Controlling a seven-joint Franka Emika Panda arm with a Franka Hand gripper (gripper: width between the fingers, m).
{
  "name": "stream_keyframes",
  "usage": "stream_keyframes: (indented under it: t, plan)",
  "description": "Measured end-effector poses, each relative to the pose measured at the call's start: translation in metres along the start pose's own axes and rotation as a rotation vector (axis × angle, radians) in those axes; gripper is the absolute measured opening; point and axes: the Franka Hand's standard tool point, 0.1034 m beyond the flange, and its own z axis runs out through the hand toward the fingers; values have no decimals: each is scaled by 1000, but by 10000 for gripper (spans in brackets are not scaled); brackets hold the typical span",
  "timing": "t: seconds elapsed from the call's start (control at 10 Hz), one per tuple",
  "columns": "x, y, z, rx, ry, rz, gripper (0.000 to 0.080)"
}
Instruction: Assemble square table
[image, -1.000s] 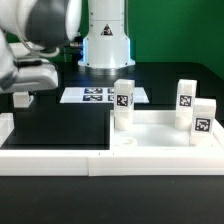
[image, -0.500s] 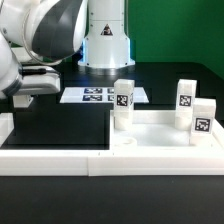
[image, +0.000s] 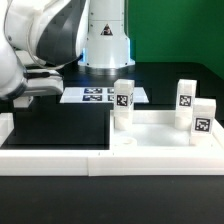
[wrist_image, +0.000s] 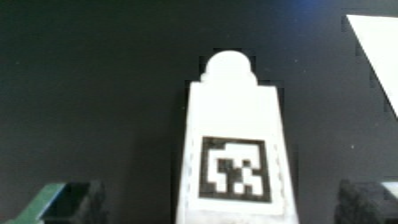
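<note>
At the exterior view's left, the arm has swung farther in; its hand (image: 24, 99) hangs spread over a white leg block (wrist_image: 231, 140) on the dark desk (image: 60, 125). Three leg blocks (image: 123, 103) stand rightward inside the white border wall (image: 100, 158), with open room between them.

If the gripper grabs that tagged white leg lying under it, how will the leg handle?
The leg looks like rigid moulded plastic, so probably stiff and light. Its smooth faces might slip. Lying flat, it seems unlikely to tip.

marker board (image: 101, 96) behind – 3 leg blocks (image: 123, 103) ext. view's right | gripper (image: 23, 99) ext. view's left
</note>
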Motion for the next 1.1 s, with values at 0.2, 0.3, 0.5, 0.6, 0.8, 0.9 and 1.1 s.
stream_keyframes:
  t: [0.2,0.3,0.5,0.6,0.8,0.9,1.1]
  plan:
    - [0,0,0,0,-1,0,627]
    - [0,0,0,0,-1,0,455]
    - [0,0,0,0,-1,0,289]
    - [0,0,0,0,-1,0,289]
    - [0,0,0,0,-1,0,289]
    - [0,0,0,0,-1,0,289]
    - [-1,0,-2,-1,-1,-3,289]
